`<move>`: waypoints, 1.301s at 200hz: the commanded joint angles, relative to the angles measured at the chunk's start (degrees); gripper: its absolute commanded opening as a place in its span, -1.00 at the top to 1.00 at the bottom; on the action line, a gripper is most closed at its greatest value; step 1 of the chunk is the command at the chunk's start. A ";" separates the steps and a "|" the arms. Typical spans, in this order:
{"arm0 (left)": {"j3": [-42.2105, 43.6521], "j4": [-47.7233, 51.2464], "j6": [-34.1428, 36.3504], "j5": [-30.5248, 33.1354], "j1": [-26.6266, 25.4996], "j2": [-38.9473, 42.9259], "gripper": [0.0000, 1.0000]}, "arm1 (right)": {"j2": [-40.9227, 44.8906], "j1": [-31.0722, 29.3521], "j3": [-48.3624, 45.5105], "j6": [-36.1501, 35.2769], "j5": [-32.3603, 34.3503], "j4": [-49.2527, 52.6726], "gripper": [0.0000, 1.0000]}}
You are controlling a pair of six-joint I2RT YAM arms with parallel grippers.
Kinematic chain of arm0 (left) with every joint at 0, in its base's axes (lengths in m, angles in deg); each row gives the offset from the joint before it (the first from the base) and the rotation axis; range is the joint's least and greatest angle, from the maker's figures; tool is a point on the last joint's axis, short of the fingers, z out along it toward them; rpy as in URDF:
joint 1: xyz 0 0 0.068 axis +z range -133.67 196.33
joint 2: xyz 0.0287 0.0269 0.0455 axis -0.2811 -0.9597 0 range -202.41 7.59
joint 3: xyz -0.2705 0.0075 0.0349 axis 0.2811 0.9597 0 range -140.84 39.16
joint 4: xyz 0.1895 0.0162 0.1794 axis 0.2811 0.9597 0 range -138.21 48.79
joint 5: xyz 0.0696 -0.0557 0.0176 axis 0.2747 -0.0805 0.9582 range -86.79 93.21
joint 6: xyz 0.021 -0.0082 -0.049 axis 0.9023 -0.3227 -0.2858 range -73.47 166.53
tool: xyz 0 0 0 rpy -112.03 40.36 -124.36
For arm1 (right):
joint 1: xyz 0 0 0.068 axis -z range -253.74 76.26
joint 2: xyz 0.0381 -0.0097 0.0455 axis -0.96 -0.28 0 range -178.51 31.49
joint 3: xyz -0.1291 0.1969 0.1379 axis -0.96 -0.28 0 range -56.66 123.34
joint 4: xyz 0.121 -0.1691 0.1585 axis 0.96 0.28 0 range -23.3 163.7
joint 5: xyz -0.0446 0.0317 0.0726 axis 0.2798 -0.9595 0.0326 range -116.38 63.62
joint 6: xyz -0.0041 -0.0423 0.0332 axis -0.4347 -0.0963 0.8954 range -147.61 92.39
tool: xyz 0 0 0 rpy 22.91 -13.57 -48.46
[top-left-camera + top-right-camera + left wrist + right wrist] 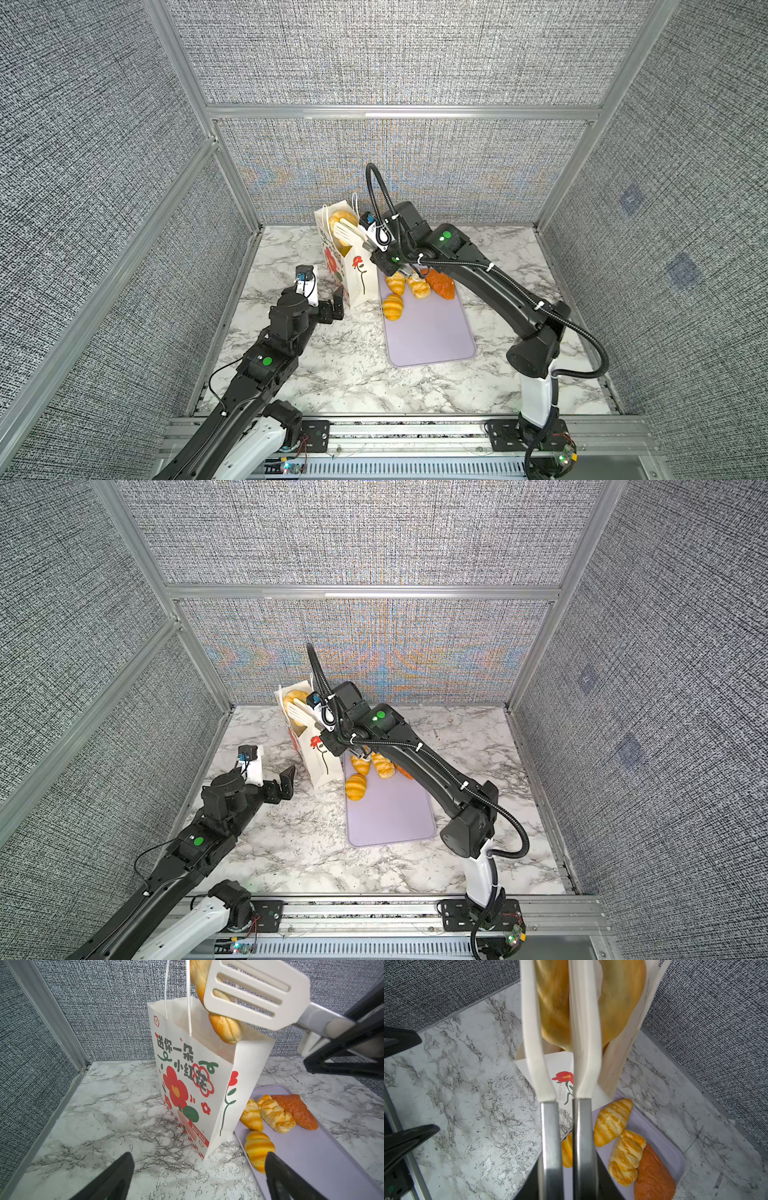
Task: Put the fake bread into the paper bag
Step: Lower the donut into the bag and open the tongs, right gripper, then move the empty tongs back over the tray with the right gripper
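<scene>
The left fingers (116, 1176) spread over bare worktop (332, 374) at the paper bag's (187, 1084) 8 o'clock, clear of its edge. The lavender tray's (432, 340) near half lies open; three croissants (392, 307) and a brown pastry (441, 284) crowd its far end. The right fingers (340, 1064) pinch tongs (249, 991) holding a croissant (225, 1026) at the bag's mouth.

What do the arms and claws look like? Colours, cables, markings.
Black links on the left arm and right arm, white lowest link, one round green sticker each. A black ribbed hose runs along the right arm, held by white ties; the left carries a thin black wire. On the left claw and right claw: black wedge-shaped fingers, white camera mount behind.
</scene>
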 commanded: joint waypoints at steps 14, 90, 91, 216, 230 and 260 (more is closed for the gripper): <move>-0.12 -1.84 0.71 -2.01 0.06 -1.02 -0.99 | -1.96 -0.02 3.20 -0.10 1.97 -0.39 0.42; 0.14 -3.33 0.36 -3.85 0.05 -1.29 -0.99 | -3.16 0.02 4.94 0.17 2.76 1.73 0.38; 0.14 -3.35 0.32 -3.90 0.06 -1.29 -0.99 | -3.19 0.05 4.90 0.20 2.78 1.75 0.37; 3.87 -8.66 -2.23 -6.19 -0.02 1.77 -0.99 | 0.14 -0.23 1.90 1.09 4.74 0.50 -0.08; 5.07 -9.12 -2.87 -5.55 -0.01 2.90 -0.99 | 2.74 -0.34 -1.30 1.33 4.74 -1.38 -0.10; 6.11 -9.23 -3.61 -7.64 -0.03 4.15 -0.99 | 8.84 -0.28 -9.44 2.67 5.00 -5.49 -0.11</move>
